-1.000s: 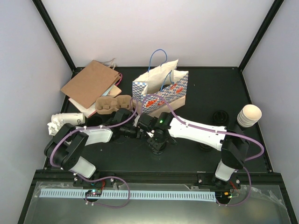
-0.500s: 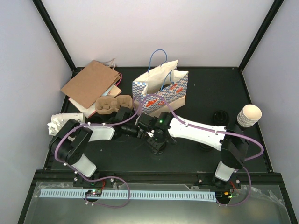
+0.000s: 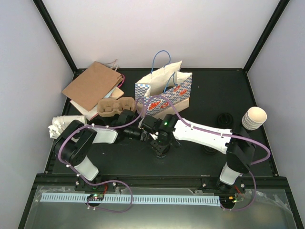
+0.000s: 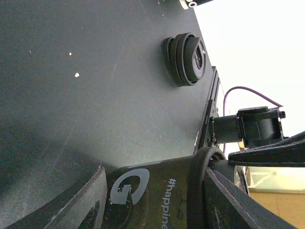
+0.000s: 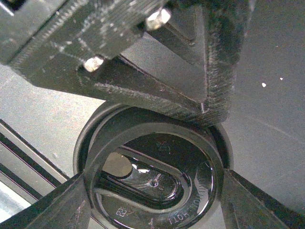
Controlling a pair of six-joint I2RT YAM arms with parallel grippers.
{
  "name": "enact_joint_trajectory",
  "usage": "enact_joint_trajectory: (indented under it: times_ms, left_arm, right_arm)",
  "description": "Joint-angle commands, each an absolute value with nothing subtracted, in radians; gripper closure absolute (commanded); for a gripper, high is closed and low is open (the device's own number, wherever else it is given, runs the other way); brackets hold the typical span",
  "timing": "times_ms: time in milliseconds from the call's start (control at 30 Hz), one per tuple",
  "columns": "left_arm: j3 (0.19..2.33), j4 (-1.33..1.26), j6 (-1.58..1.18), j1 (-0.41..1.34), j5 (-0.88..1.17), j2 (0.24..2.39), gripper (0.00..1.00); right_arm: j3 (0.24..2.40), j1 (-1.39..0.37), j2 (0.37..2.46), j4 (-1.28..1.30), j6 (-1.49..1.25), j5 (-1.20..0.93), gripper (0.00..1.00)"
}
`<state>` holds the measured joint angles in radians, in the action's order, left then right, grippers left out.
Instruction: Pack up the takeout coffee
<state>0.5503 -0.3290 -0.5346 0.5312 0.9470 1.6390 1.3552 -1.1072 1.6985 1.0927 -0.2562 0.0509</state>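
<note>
The takeout coffee is one paper cup (image 4: 143,188) with a "G" logo and "#happine" lettering, dark in shadow, topped by a black lid (image 5: 190,157). In the top view it is hidden under the two grippers at table centre. My right gripper (image 5: 153,191) points straight down with a finger pressed on each side of the lid rim. My left gripper (image 4: 157,210) reaches in from the left, rolled on its side. One of its fingers (image 4: 71,200) sits by the cup's base and the other lies over the lid's far edge. Contact there is unclear.
A blue-and-white checked bag (image 3: 164,93) stands open behind the grippers. A cardboard cup carrier (image 3: 114,106) and a flat brown bag (image 3: 90,86) lie back left, white cups (image 3: 64,123) at the left. Stacked lids (image 3: 224,118) and stacked cups (image 3: 254,118) stand at the right.
My left gripper has barely moved beside the cup under the right gripper, and its jaws have narrowed. The right arm has stayed put.
</note>
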Motion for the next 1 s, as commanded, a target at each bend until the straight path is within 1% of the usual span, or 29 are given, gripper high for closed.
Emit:
enact_joint_trajectory:
  times_ms: [0,233,333,467,567,700,767,833,967]
  left_arm:
    - [0.439,-0.123,-0.511,0.559,0.786,1.750,0.44]
    - [0.426,-0.130,-0.517,0.560,0.776,1.735,0.45]
    - [0.434,-0.121,-0.517,0.559,0.778,1.711,0.47]
    - [0.434,-0.124,-0.538,0.559,0.783,1.602,0.48]
    - [0.463,-0.052,-0.537,0.559,0.754,1.495,0.45]
    - [0.514,0.047,-0.511,0.560,0.723,1.413,0.41]
    - [0.525,0.065,-0.509,0.558,0.718,1.372,0.36]
    - [0.530,0.074,-0.513,0.558,0.711,1.308,0.29]
    - [0.549,0.167,-0.507,0.541,0.647,1.188,0.23]
  right_arm:
    - [1.245,-1.127,1.833,1.031,-0.257,-0.134,0.32]
    - [1.219,-1.113,1.838,1.010,-0.275,-0.161,0.32]
    - [1.230,-1.112,1.827,1.017,-0.275,-0.157,0.32]
    - [1.247,-1.112,1.812,1.033,-0.277,-0.127,0.34]
    - [1.250,-1.110,1.806,1.038,-0.282,-0.107,0.34]
    - [1.261,-1.111,1.806,1.040,-0.288,-0.084,0.33]
    - [1.275,-1.111,1.804,1.048,-0.290,-0.060,0.33]
    - [1.292,-1.111,1.803,1.052,-0.291,-0.049,0.33]
    - [1.319,-1.111,1.800,1.064,-0.295,-0.027,0.33]
